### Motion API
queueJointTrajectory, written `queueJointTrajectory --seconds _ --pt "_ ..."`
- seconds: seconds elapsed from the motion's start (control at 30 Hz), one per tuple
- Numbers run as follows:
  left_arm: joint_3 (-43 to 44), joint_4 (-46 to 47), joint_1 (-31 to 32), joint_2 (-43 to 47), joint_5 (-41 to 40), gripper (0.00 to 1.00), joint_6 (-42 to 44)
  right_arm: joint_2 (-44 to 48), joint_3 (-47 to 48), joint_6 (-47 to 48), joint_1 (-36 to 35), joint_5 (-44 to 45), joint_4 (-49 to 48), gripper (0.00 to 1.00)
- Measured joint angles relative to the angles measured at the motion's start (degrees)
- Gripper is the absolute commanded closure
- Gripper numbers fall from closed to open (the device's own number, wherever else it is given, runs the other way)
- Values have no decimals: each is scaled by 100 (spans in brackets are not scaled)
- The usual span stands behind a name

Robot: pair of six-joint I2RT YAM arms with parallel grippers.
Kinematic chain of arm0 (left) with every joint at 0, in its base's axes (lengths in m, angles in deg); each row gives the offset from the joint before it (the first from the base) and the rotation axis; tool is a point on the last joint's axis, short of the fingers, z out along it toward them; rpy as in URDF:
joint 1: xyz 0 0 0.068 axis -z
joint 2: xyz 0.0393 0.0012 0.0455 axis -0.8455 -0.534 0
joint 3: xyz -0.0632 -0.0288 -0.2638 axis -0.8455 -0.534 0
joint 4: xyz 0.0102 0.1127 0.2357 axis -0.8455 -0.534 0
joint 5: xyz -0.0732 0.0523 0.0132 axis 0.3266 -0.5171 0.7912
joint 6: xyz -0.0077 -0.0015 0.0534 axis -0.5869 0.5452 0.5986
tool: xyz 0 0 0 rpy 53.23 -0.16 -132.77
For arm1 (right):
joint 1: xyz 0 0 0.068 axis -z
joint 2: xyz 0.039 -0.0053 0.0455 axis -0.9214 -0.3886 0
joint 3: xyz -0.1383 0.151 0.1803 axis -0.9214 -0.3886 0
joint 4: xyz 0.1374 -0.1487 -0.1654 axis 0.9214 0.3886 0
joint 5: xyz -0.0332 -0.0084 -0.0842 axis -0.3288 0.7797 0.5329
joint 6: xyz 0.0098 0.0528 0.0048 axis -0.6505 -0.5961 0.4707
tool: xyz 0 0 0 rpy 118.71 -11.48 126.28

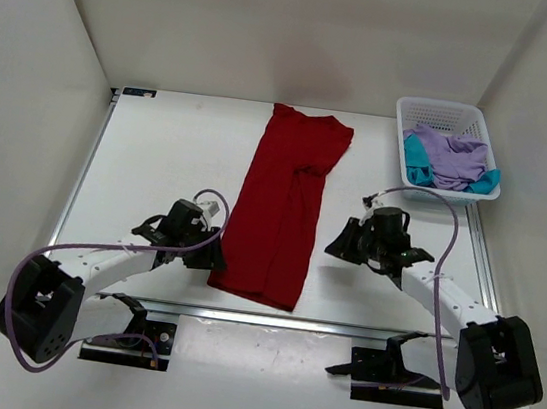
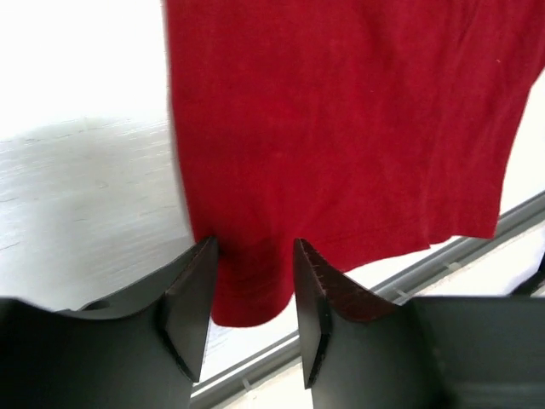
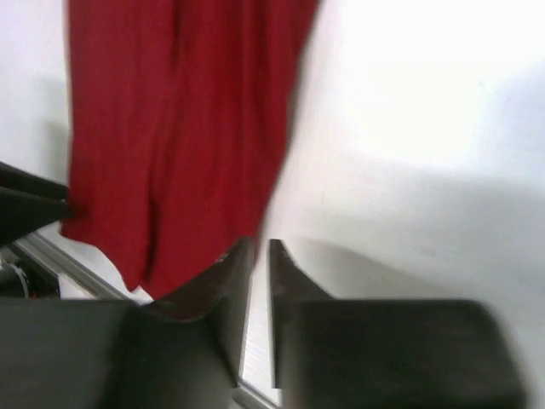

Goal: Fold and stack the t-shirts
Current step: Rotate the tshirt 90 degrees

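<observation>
The dark red t-shirt (image 1: 283, 206) lies flat in the middle of the table as a long narrow strip running from far to near. It also shows in the left wrist view (image 2: 341, 128) and the right wrist view (image 3: 170, 128). My left gripper (image 1: 215, 249) is open at the shirt's near left corner, and that corner lies between its fingers (image 2: 253, 264). My right gripper (image 1: 337, 245) sits just right of the shirt's right edge, its jaws almost together with nothing in them (image 3: 260, 256). The lavender t-shirt (image 1: 451, 157) and the teal t-shirt (image 1: 415, 163) lie bunched in the basket.
A white mesh basket (image 1: 443, 108) stands at the far right corner of the table. A metal rail (image 1: 338, 326) runs along the table's near edge just below the shirt's hem. White walls close in the left, back and right sides.
</observation>
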Motion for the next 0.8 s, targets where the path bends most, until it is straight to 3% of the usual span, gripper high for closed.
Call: queueJointTrajectory --seconds 0.03,0.13,0.3,0.33,0.4,0.53,0.63,0.7,0.77,0.8 --pt "-37 13 -4 0 -7 54 -26 0 120 46 79 -15 20 98" --pt "-98 55 -24 2 -59 66 -74 -258 581 197 164 -87 -63 100" --pt "-240 328 107 -90 -48 100 -197 -1480 1692 304 170 -380 -551 100" --pt "-284 361 146 -120 -39 100 -219 -1735 1919 319 149 -391 -586 100" --pt "-361 463 221 -85 -7 100 -275 -2083 2155 345 72 -352 -741 88" --pt "-570 450 457 243 74 100 -426 -1974 1690 339 -260 -249 -885 82" --pt "-660 297 564 586 282 90 -538 -1873 1467 323 -321 -330 -750 78" --pt "-669 225 649 767 411 72 -612 -1816 1467 341 -321 -221 -577 74" --pt "-682 197 737 885 511 38 -678 -1620 1440 385 -391 -57 -330 65" --pt "-706 188 748 933 566 32 -664 -1408 1357 389 -483 31 -243 64"
